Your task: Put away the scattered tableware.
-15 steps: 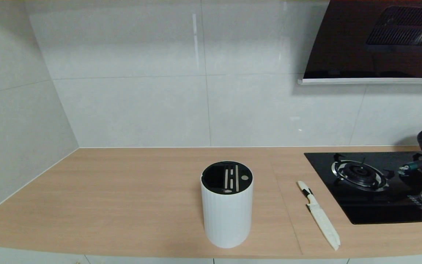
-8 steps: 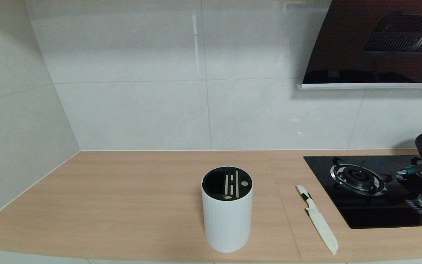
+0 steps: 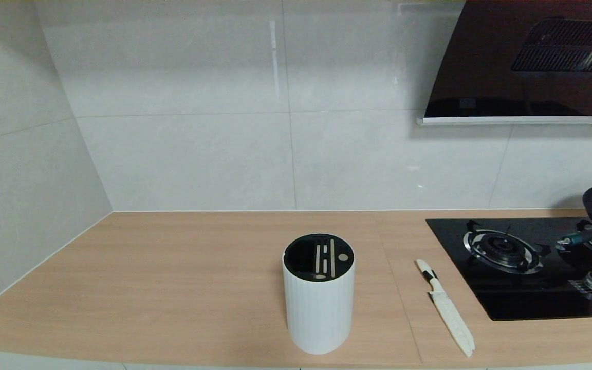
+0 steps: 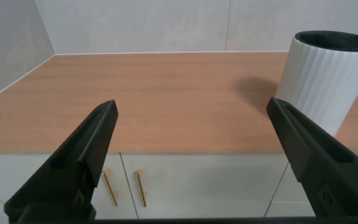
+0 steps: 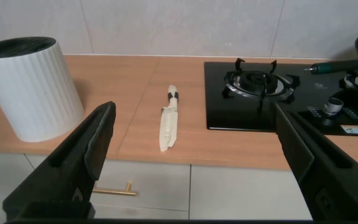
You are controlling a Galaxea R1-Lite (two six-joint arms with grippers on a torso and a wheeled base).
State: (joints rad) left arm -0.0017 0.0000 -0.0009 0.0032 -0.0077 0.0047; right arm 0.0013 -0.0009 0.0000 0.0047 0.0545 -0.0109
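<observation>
The left gripper (image 4: 190, 107) has two matte black fingers (image 4: 73, 168), each a long plastic wedge, broad at the base and narrowing to a blunt, squared tip. Flat faces meet along a sharp ridge, the upper face showing a dull grey sheen. The right gripper (image 5: 192, 109) has fingers (image 5: 319, 168) of the same black, angular, unmarked make.

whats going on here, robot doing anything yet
Nothing is being held yet. The left gripper and right gripper are both open, short of the counter's near edge. The knife lies flat on the counter between the white knife holder and the stove. The holder stands upright with nothing sticking out of its slots.
</observation>
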